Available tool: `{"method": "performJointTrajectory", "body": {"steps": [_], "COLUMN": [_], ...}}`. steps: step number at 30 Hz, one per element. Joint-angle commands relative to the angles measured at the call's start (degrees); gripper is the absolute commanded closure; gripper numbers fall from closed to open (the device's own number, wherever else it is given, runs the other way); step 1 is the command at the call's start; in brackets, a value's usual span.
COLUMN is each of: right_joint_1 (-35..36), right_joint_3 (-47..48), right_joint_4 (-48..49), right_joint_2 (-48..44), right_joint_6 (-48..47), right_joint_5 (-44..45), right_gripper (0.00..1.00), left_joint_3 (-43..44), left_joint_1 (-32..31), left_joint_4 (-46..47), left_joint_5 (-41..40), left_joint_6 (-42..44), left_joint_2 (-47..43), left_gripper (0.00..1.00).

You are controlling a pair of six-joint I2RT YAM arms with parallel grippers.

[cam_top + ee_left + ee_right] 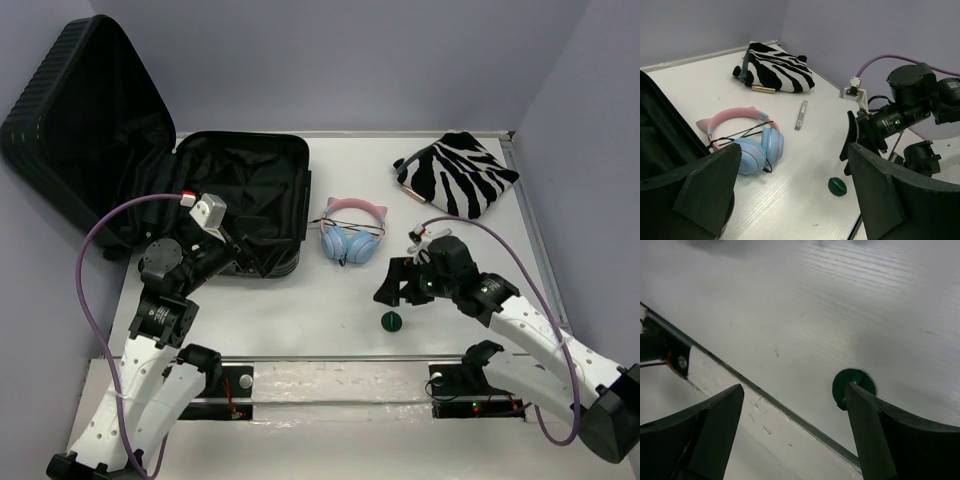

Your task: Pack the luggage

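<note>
The black ribbed suitcase (80,110) lies open at the back left, its lid against the wall and its fabric-lined half (245,185) flat on the table. My left gripper (262,262) is open and empty at the suitcase's near right corner; its lining shows at the left in the left wrist view (660,145). My right gripper (398,283) is open and empty, just above a small dark green disc (392,321). The disc also shows in the left wrist view (837,186) and beside my right finger in the right wrist view (849,385).
Pink and blue cat-ear headphones (352,230) lie right of the suitcase. A zebra-striped pouch (458,172) lies at the back right, with a gold tube (763,89) beside it. A thin silver strip (801,115) lies between. A metal rail (340,385) runs along the near edge.
</note>
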Motion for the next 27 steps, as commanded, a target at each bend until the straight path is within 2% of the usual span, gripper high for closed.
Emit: {"method": "performJointTrajectory", "body": {"steps": [1, 3, 11, 17, 22, 27], "right_joint_1": [4.1, 4.9, 11.3, 16.4, 19.9, 20.6], "right_joint_3": [1.5, 0.5, 2.9, 5.4, 6.7, 7.3], "right_joint_4": [-2.1, -2.2, -8.1, -10.0, -9.8, -9.7], "right_joint_2": [2.3, 2.8, 8.2, 14.8, 19.8, 23.6], "right_joint_6": [4.7, 7.0, 11.6, 12.5, 14.0, 14.8], "right_joint_5": [14.7, 16.9, 28.1, 29.4, 30.5, 33.9], "right_gripper": [0.12, 0.09, 0.08, 0.1, 0.15, 0.3], "left_joint_3": [0.9, 1.0, 0.9, 0.7, 0.7, 0.7], "left_joint_1": [0.3, 0.3, 0.3, -0.1, -0.4, -0.8], "left_joint_4": [2.2, 2.2, 1.9, 1.5, 1.4, 1.3], "left_joint_5": [3.2, 3.1, 2.7, 2.0, 1.8, 1.8], "left_joint_6": [0.7, 0.8, 0.9, 1.1, 1.2, 1.3], "left_joint_2": [0.6, 0.5, 0.4, -0.4, -0.6, -0.7], "left_gripper": [0.01, 0.01, 0.01, 0.01, 0.01, 0.01]}}
